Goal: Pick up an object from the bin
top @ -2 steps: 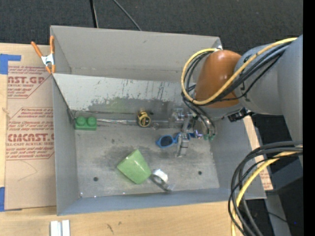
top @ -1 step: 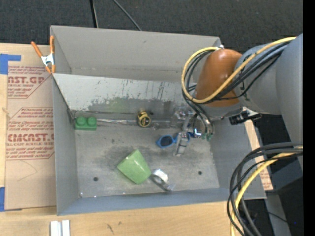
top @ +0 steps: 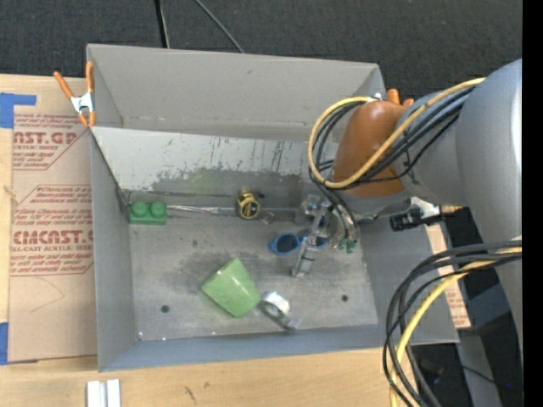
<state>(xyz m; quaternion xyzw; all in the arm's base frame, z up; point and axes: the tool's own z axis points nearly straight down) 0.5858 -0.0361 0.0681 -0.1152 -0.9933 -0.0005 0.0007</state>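
My gripper (top: 312,246) hangs low over the right middle of the bin floor, under the orange cover. A small blue rounded thing (top: 283,244) lies right against its left side; whether it is gripped is hidden. A light green cup (top: 230,287) lies on its side toward the front, left of the gripper. A small silver metal piece (top: 277,306) rests by the cup's right edge. A brass round fitting (top: 247,203) sits near the back wall, up and left of the gripper.
A green toy brick (top: 148,213) lies at the back left corner of the floor. The arm and its yellow and black cables crowd the bin's right side. Open floor stretches across the left and front left.
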